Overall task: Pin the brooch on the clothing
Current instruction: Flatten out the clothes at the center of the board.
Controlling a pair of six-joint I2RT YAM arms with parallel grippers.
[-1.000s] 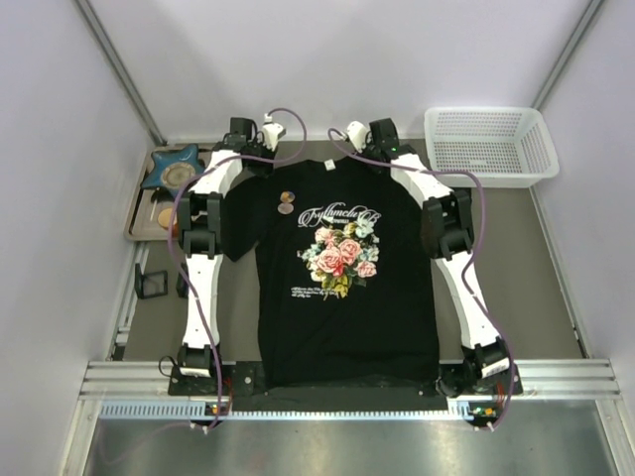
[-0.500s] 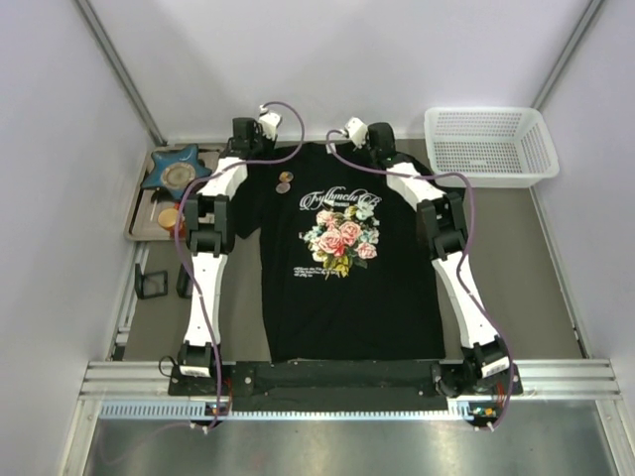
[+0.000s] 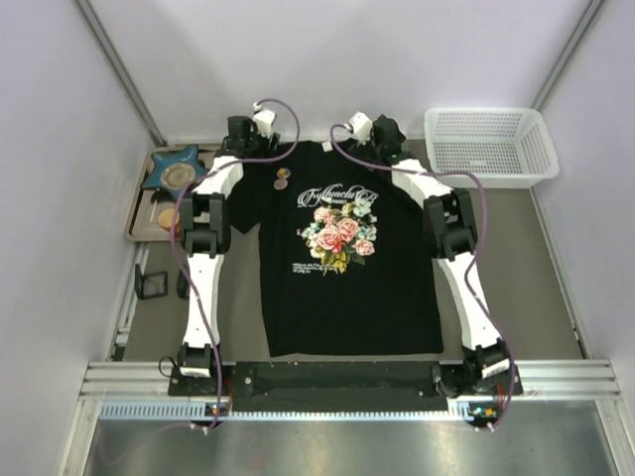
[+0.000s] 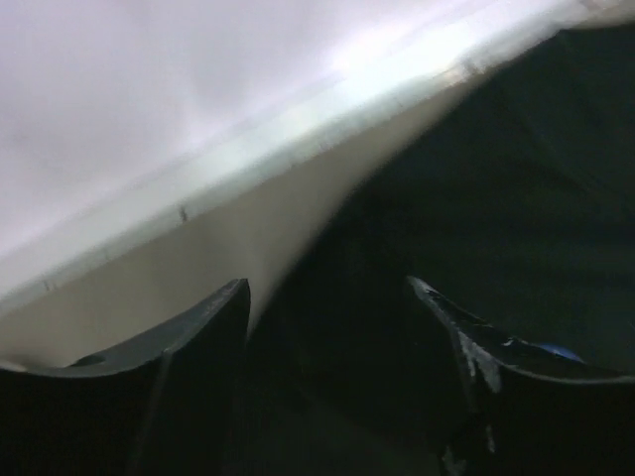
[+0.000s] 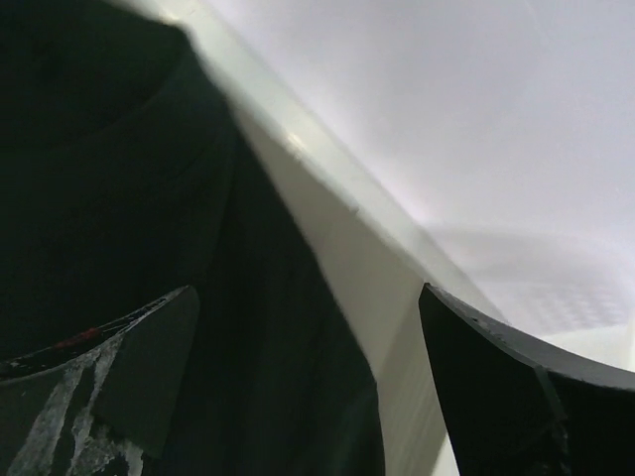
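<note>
Gripping: we find left gripper (image 4: 327, 317) and right gripper (image 5: 308, 337) spread wide, empty, at the T-shirt (image 3: 347, 288) shoulders.
Brooch (image 3: 283, 178): on the cloth, left of neckline.
Risk: we judge tugging the cloth could shed it.

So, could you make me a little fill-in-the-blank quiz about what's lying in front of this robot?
1. The T-shirt is made of fabric coloured ____.
2. The brooch lies on the shirt, nearer the ____ arm.
3. The blue dish is shaped like a ____.
4. The white basket stands far back on the ____ side.
Missing words: black; left; star; right.
</note>
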